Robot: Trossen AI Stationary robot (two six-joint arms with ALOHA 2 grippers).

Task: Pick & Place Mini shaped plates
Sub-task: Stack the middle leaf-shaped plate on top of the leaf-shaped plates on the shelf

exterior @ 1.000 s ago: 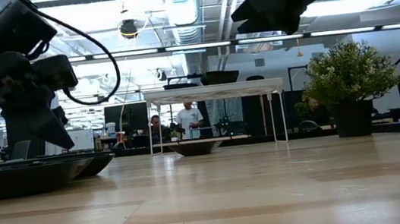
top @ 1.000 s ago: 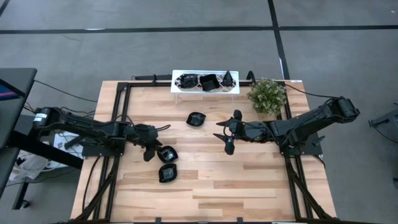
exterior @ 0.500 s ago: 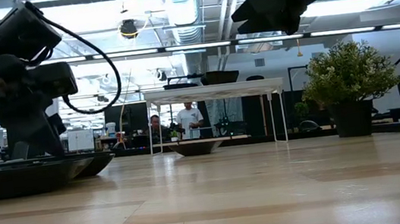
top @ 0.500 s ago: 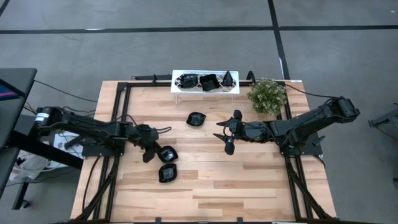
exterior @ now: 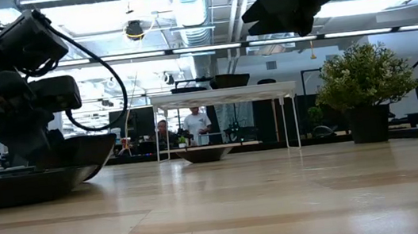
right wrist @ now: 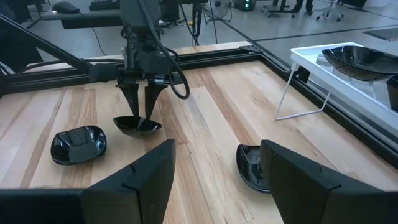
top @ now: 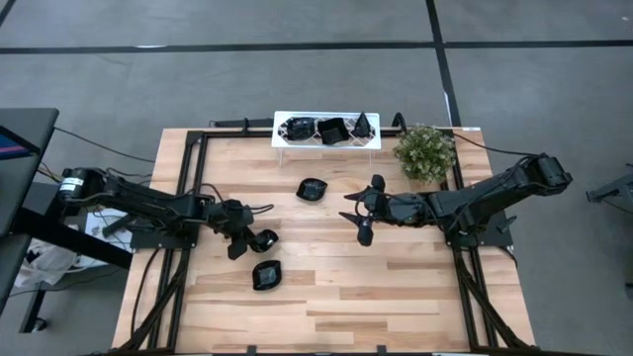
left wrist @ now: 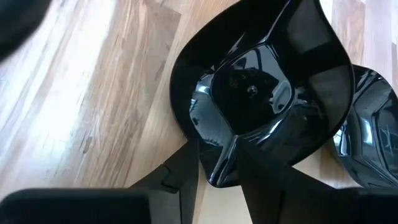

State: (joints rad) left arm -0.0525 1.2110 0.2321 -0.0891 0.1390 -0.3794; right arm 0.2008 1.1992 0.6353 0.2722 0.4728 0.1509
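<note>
From above, the left gripper (top: 247,240) presses on the rim of a black dish (top: 264,240) at the table's (top: 396,287) nine o'clock; another dish (top: 265,275) lies just toward six, a third (top: 312,189) toward twelve. The right gripper (top: 358,212) hangs spread wide and empty at three o'clock. The white tray (top: 326,130) holds three dishes. The left wrist view shows fingers (left wrist: 186,174) apart at the dish rim (left wrist: 261,93).
</note>
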